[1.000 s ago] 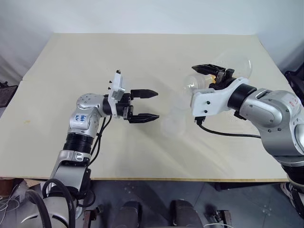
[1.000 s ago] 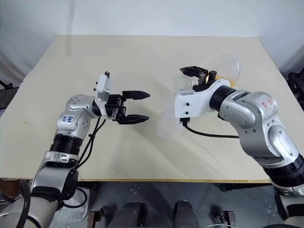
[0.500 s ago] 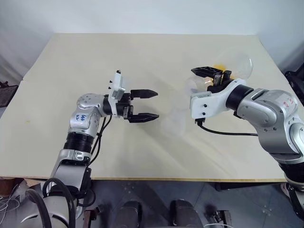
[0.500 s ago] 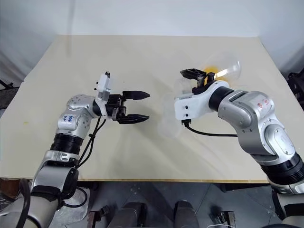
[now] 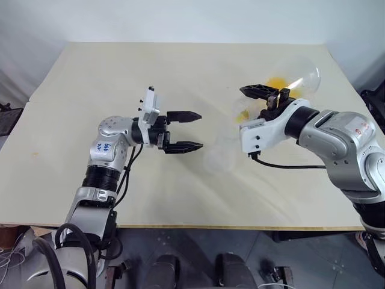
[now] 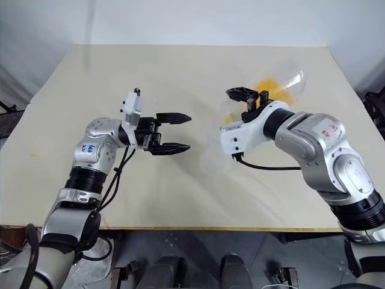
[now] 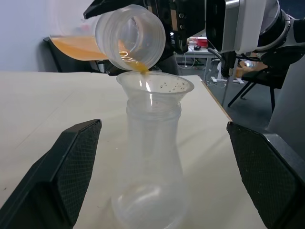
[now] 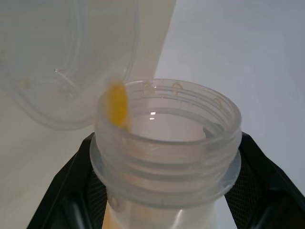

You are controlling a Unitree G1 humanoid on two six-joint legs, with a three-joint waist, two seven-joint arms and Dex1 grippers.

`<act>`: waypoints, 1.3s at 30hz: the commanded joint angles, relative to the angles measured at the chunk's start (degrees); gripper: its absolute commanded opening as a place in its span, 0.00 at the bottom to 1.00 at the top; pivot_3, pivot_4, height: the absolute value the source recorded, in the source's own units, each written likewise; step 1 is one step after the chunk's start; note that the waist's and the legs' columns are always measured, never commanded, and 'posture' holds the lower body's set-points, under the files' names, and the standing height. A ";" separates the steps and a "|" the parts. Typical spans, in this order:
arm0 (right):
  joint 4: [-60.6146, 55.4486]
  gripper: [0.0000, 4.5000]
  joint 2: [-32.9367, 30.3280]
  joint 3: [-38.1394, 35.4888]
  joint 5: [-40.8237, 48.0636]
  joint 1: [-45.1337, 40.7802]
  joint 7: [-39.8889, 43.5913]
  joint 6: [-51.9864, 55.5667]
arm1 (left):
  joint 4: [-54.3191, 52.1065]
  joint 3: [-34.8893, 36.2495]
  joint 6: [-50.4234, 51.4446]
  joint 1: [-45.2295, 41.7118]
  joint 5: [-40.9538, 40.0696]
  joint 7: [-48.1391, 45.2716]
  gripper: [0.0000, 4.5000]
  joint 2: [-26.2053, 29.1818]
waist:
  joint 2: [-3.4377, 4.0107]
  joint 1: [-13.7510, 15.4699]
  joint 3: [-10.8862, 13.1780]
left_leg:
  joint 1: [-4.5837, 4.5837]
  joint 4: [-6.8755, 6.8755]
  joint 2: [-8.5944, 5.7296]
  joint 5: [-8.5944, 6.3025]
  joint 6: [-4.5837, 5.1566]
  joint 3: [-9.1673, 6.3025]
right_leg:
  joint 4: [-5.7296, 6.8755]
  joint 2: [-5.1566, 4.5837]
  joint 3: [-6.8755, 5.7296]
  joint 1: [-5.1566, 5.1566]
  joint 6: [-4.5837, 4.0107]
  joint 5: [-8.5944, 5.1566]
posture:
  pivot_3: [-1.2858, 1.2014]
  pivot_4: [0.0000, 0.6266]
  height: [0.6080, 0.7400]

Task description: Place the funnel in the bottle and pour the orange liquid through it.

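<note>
Nearly invisible from the head views, the bottle (image 7: pixel 151 162) and the funnel (image 7: pixel 155 86) seated in its mouth read only as a pale smear on the tabletop (image 5: pixel 180 78); the left wrist view shows them plainly. The bottle stands upright between the arms, at about 3 o'clock from the left pincer (image 5: pixel 183 130), whose jaws gape wide and grasp nothing. The right pincer (image 5: pixel 264 96) is clamped around the neck of a clear flask (image 5: pixel 295 78), tipped mouth-down over the funnel. Orange liquid (image 7: pixel 78 47) pools along the flask's low side and trickles from its lip into the funnel. A second ago the flask lay less tipped, with no stream.
</note>
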 commanded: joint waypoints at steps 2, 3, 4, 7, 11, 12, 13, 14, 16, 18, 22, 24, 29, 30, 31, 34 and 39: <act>-0.01 0.60 -0.29 -2.99 -1.69 -1.77 -1.29 -1.73 | 0.24 0.43 -0.96 -1.26 0.23 -0.54 1.00 -0.05 | 0.00 -0.01 0.00 | 0.00 0.00 0.00 0.00 0.00 0.00 | 0.01 0.00 0.00 0.00 0.00 0.00 | 0.52 0.24 1.00; 0.14 0.60 -0.22 -3.08 -1.79 -1.81 -1.27 -1.99 | 0.29 0.45 -0.94 -1.28 0.24 -0.55 1.00 -0.05 | 0.00 -0.02 0.00 | 0.00 0.01 0.00 0.00 0.00 0.00 | 0.01 0.00 0.00 0.00 0.00 0.00 | 0.52 0.24 1.00; 0.31 0.60 -0.21 -3.10 -2.03 -1.91 -1.28 -2.24 | 0.35 0.44 -0.95 -1.30 0.27 -0.59 1.00 -0.04 | 0.00 -0.03 0.00 | 0.00 0.01 -0.01 0.00 0.00 0.00 | 0.02 0.00 0.00 0.00 0.00 0.00 | 0.52 0.24 1.00; 0.51 0.60 -0.14 -3.26 -2.21 -1.92 -1.21 -2.56 | 0.65 0.43 -1.09 -1.41 0.35 -0.69 1.00 0.02 | 0.00 -0.04 0.00 | 0.00 0.01 -0.01 0.00 0.00 0.00 | 0.03 0.00 0.00 -0.01 0.00 0.00 | 0.52 0.24 1.00; 0.87 0.60 -0.23 -3.42 -2.31 -2.04 -1.11 -3.27 | 0.93 0.46 -1.25 -1.51 0.40 -0.74 1.00 0.01 | 0.00 -0.06 0.00 | 0.00 0.02 -0.01 0.00 0.00 0.00 | 0.05 0.00 0.00 -0.02 0.00 0.00 | 0.52 0.24 1.00; 0.94 0.60 -0.26 -3.45 -2.32 -2.10 -1.07 -3.37 | 0.94 0.46 -1.26 -1.50 0.39 -0.75 1.00 0.02 | 0.00 -0.06 0.00 | 0.00 0.02 -0.01 0.00 0.00 0.00 | 0.05 0.00 0.00 -0.02 0.00 0.00 | 0.52 0.24 1.00; 0.99 0.60 -0.24 -3.50 -2.32 -2.16 -1.03 -3.39 | 0.94 0.46 -1.25 -1.49 0.39 -0.76 1.00 0.04 | 0.00 -0.06 0.00 | 0.00 0.02 -0.01 0.00 0.00 0.00 | 0.05 0.00 0.00 -0.02 0.00 0.00 | 0.52 0.24 1.00; 1.02 0.60 -0.22 -3.55 -2.31 -2.21 -0.97 -3.40 | 0.94 0.47 -1.24 -1.49 0.40 -0.75 1.00 0.05 | 0.00 -0.06 0.00 | 0.00 0.02 -0.01 0.00 0.00 0.00 | 0.05 0.00 0.00 -0.02 0.00 0.00 | 0.52 0.24 1.00; 1.19 0.60 -0.22 -3.59 -2.39 -2.28 -0.91 -3.54 | 1.09 0.50 -1.32 -1.55 0.43 -0.71 1.00 0.03 | 0.00 -0.07 0.00 | 0.00 0.02 -0.01 0.00 0.00 0.00 | 0.05 0.00 0.00 -0.03 0.00 0.00 | 0.52 0.24 1.00; 1.42 0.60 -0.21 -3.60 -2.58 -2.41 -0.89 -3.64 | 1.20 0.54 -1.43 -1.60 0.44 -0.70 1.00 0.01 | 0.00 -0.08 0.00 | 0.00 0.02 -0.01 0.00 0.00 0.00 | 0.06 0.00 0.00 -0.03 0.00 0.00 | 0.52 0.24 1.00; 1.76 0.60 -0.19 -3.61 -2.82 -2.79 -0.90 -4.05 | 1.54 0.59 -1.63 -1.78 0.53 -0.68 1.00 0.02 | 0.00 -0.11 0.00 | 0.00 0.02 -0.01 0.00 0.00 0.00 | 0.07 0.00 0.00 -0.03 0.00 0.00 | 0.52 0.24 1.00; 1.91 0.60 -0.22 -3.56 -2.85 -2.91 -0.93 -4.32 | 1.57 0.60 -1.70 -1.81 0.54 -0.70 1.00 0.03 | 0.00 -0.15 0.00 | 0.00 0.02 -0.01 0.00 0.00 0.01 | 0.08 0.00 0.00 -0.04 0.00 0.00 | 0.52 0.24 1.00; 2.11 0.60 -0.21 -3.45 -2.81 -3.34 -0.87 -5.04 | 1.51 0.61 -1.71 -1.80 0.53 -0.68 1.00 0.03 | 0.00 -0.37 0.00 | 0.00 0.02 -0.01 0.00 0.00 0.01 | 0.10 0.00 0.00 -0.05 0.00 0.00 | 0.52 0.24 1.00; 2.17 0.60 -0.11 -3.41 -2.82 -3.48 -0.87 -5.17 | 1.57 0.61 -1.71 -1.85 0.54 -0.69 1.00 0.03 | 0.00 -0.40 0.00 | 0.00 0.02 -0.01 0.00 0.00 0.01 | 0.11 -0.01 0.00 -0.06 0.00 0.00 | 0.52 0.24 1.00; 2.16 0.60 -0.05 -3.37 -2.80 -3.55 -0.83 -5.31 | 1.61 0.60 -1.70 -1.89 0.55 -0.68 1.00 0.04 | 0.00 -0.44 0.00 | 0.00 0.02 -0.01 0.00 0.00 0.01 | 0.13 -0.01 0.00 -0.06 0.00 0.00 | 0.52 0.24 1.00; 2.23 0.60 0.00 -3.23 -2.86 -3.71 -0.85 -5.60 | 1.86 0.60 -1.77 -2.02 0.63 -0.70 1.00 0.06 | 0.00 -0.62 0.00 | 0.00 0.02 -0.01 0.00 0.00 0.01 | 0.15 -0.01 0.00 -0.07 0.00 0.00 | 0.52 0.24 1.00; 2.38 0.60 -0.22 -3.04 -3.12 -3.79 -0.98 -6.62 | 1.98 0.64 -1.83 -2.12 0.69 -0.67 1.00 0.00 | 0.00 -1.10 0.00 | 0.00 0.02 -0.01 0.00 0.00 0.00 | 0.17 -0.01 0.00 -0.08 0.00 0.00 | 0.52 0.24 1.00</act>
